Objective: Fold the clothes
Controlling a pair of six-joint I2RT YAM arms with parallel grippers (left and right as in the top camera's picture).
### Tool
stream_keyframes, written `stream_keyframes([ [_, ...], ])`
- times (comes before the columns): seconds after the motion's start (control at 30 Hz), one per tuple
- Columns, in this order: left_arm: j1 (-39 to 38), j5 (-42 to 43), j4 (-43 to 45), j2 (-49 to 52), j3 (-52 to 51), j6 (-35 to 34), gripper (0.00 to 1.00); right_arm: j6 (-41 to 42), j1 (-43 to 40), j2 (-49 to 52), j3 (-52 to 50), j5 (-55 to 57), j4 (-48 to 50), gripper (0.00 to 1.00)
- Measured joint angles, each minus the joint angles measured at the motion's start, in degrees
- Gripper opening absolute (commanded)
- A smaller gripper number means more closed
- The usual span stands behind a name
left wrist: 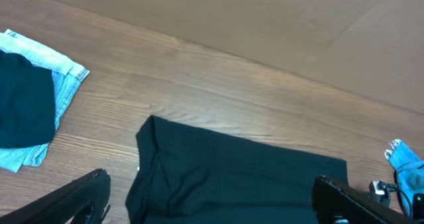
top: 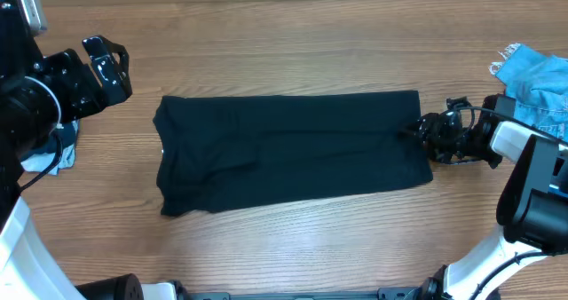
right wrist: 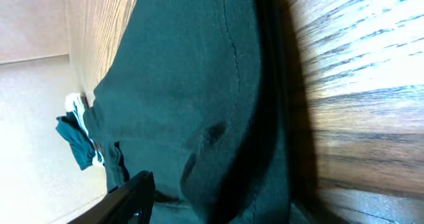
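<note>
**Overhead.** The clothes (top: 293, 153) lie flat mid-table as a wide black rectangle, with a few wrinkles toward the left end. The right gripper (top: 421, 131) sits low at the cloth's right edge, about midway along it. Its arm reaches in from the near right corner with the wrist tilted down toward the table (top: 293, 43).
- Risk: if you catch only a thin bite of hem, the edge may slip out on the lift.
- The left gripper (top: 108, 65) is parked far left, raised and off the cloth. Nothing pins the left end, so a pull from the right could drag the whole piece instead of folding it.
- The bright blue denim (top: 537, 74) lies just behind the right arm. A wide swing back could snag it.

**Left wrist.** The jaws are spread wide with nothing between them. The camera looks down at the cloth's far left corner, and the pale denim piece (left wrist: 66, 78) lies well to the left of it.

**Right wrist.** Black cloth fills most of the view, with bare wood along one side. Only one finger (right wrist: 132, 194) shows, at the frame's bottom edge. You cannot tell from this view whether the jaws have gripped the hem or merely rest against it. Check that before you lift.
</note>
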Motion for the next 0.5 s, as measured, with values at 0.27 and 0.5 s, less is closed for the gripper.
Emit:
stream_keyframes([
  [0.27, 0.0, 0.0, 0.0, 0.0, 0.0, 0.0, 1.0, 0.0, 0.0, 0.7, -0.6, 2.1, 1.0, 0.12],
  [0.5, 0.0, 0.0, -0.1, 0.0, 0.0, 0.0, 1.0, -0.2, 0.1, 1.3, -0.9, 3.0, 1.0, 0.04],
])
